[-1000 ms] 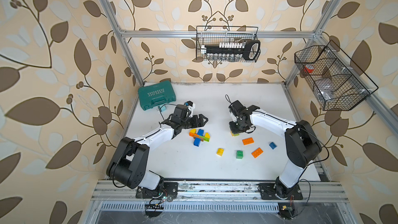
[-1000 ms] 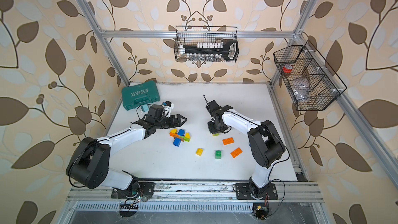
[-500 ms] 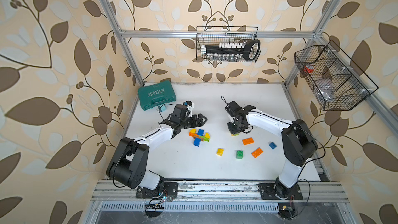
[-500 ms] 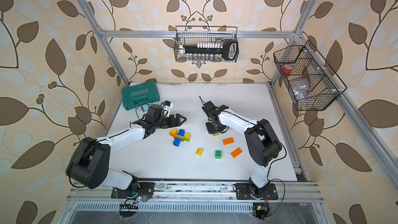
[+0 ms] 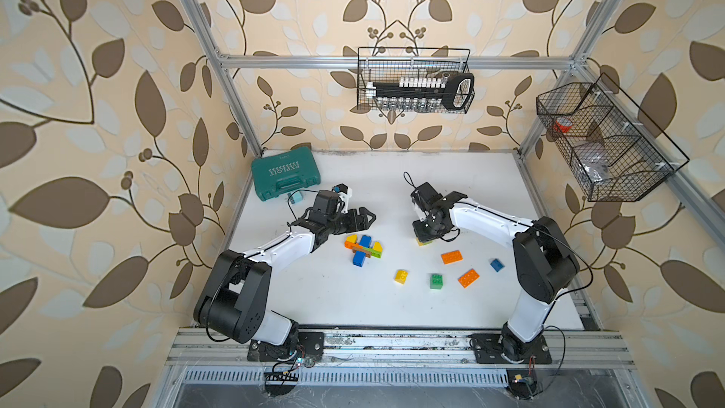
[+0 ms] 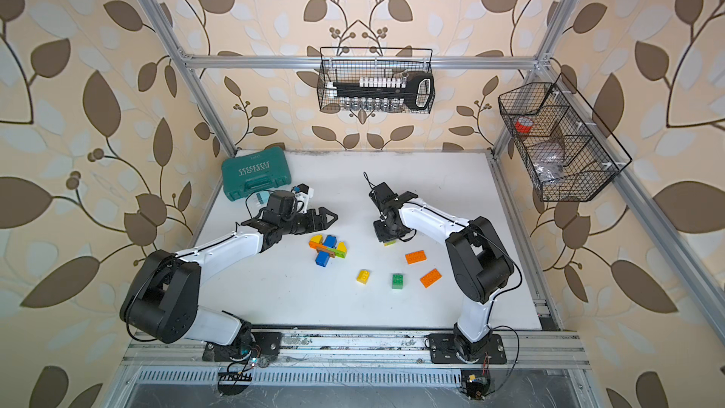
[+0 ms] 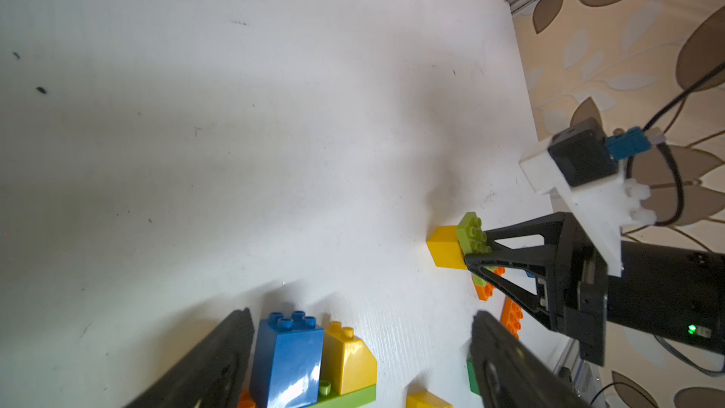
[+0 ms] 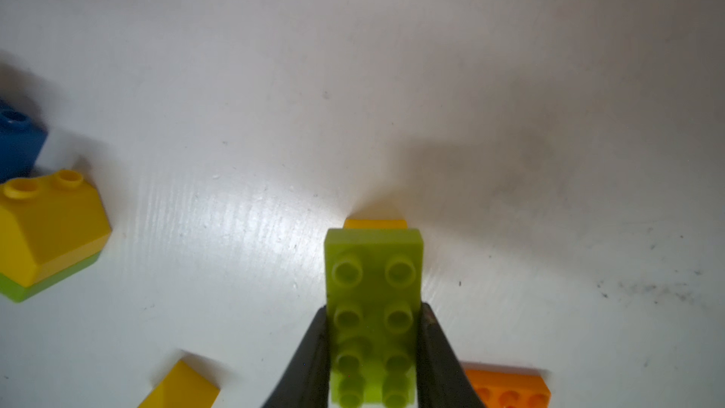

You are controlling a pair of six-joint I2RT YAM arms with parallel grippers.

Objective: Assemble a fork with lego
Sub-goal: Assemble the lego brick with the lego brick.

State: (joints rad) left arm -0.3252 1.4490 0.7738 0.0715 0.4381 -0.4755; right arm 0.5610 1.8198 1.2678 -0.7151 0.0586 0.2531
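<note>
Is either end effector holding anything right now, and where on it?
Right end effector pinches the lime-green flat studded plastic plate by its long sides, near one end. Left end effector open, empty.

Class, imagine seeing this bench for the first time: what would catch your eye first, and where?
The cluster of joined blue, yellow, orange and lime plastic bricks mid-table, close to the open left gripper. Then the right gripper, farther right, shut on a lime-green studded plate with a yellow brick at its end.
</note>
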